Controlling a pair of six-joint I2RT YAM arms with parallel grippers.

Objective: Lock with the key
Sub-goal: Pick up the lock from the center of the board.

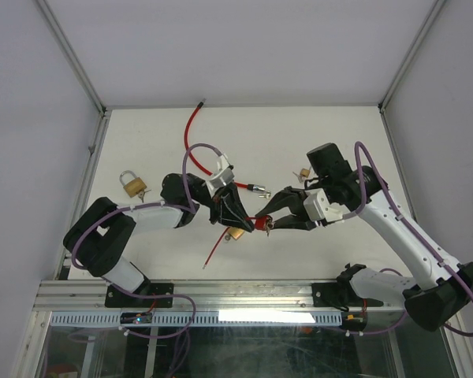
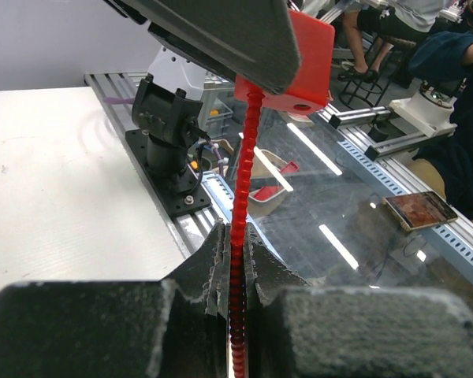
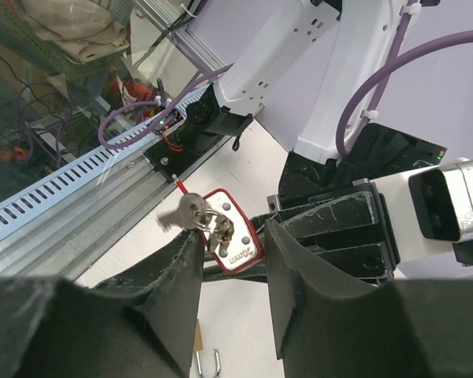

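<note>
A red padlock point(image 1: 262, 223) hangs above the table between both arms. Its red ribbed cable point(image 2: 238, 260) is pinched in my left gripper point(image 2: 236, 236), which is shut on it; the red lock body point(image 2: 299, 63) shows at the top of the left wrist view. In the right wrist view the lock's silver underside point(image 3: 238, 236) faces the camera with a key point(image 3: 221, 230) in it and a second key point(image 3: 181, 213) swinging, blurred, from the same ring. My right gripper point(image 3: 232, 232) straddles lock and keys, jaws apart, left finger point(image 3: 185, 260) close beside the key ring.
A brass padlock point(image 1: 132, 184) lies at the left and another point(image 1: 236, 233) lies under the left gripper. A small brass lock point(image 1: 303, 175) and a silver fitting point(image 1: 258, 189) lie mid-table. A red cable point(image 1: 191, 130) runs to the back. An aluminium rail point(image 1: 221, 295) marks the near edge.
</note>
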